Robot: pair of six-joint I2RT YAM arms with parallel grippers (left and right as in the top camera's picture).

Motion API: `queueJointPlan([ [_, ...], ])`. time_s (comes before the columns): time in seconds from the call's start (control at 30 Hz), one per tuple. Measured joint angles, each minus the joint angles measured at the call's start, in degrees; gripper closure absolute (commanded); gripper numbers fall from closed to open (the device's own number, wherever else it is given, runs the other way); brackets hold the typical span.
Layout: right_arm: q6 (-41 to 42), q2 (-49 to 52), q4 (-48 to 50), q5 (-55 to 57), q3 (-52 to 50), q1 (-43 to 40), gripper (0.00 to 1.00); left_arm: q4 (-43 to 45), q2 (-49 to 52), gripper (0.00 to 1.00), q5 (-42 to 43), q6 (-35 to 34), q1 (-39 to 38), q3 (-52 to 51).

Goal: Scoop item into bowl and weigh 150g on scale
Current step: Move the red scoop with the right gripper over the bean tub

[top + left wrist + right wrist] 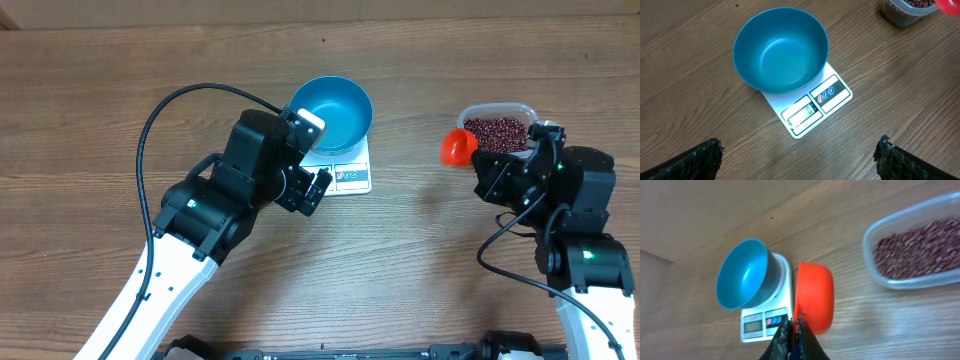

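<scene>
The blue bowl (335, 110) sits squarely on the white scale (350, 177), and from where I stand it is empty, its inside bare and smooth. The left pincer (799, 157) hangs high above the near side of the scale with its fingers spread wide, holding nothing. Off to the right of the scale, well apart from it, the beans (497, 133) lie heaped in a clear container (870, 255). The right pincer (794, 330) is clenched on the handle of a red scoop (459, 147), which hovers between scale and container, close to the container's edge. I see no beans in it. I think the worry is the crossing: a full scoop carried over open bench (100, 80) towards the scale could shed grains if it tilts. A heavy tip into the bowl could overshoot the weight. The left arm is high enough above the scale that a nudge would not shift the bowl or upset the reading.
</scene>
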Motion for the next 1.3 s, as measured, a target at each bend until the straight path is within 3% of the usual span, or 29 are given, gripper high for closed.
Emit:
queueJointPlan([
  [0.37,-6.60,0.00,12.00,11.47,0.00,0.00,0.96,-0.02,0.00,0.00,0.02,0.00,0.00,0.00],
  [0.9,-14.75,12.15,10.40,27.36,0.00,0.00,0.96,-0.02,0.00,0.00,0.02,0.00,0.02,0.00],
  [1.1,-15.72,12.98,-0.17,28.72,6.25,0.00,0.96,-0.02,0.00,0.00,0.13,0.02,0.02,0.00],
  [1.3,-15.61,18.36,-19.23,28.94,28.52,0.00,0.96,0.00,0.00,0.00,0.39,0.00,0.02,0.00],
])
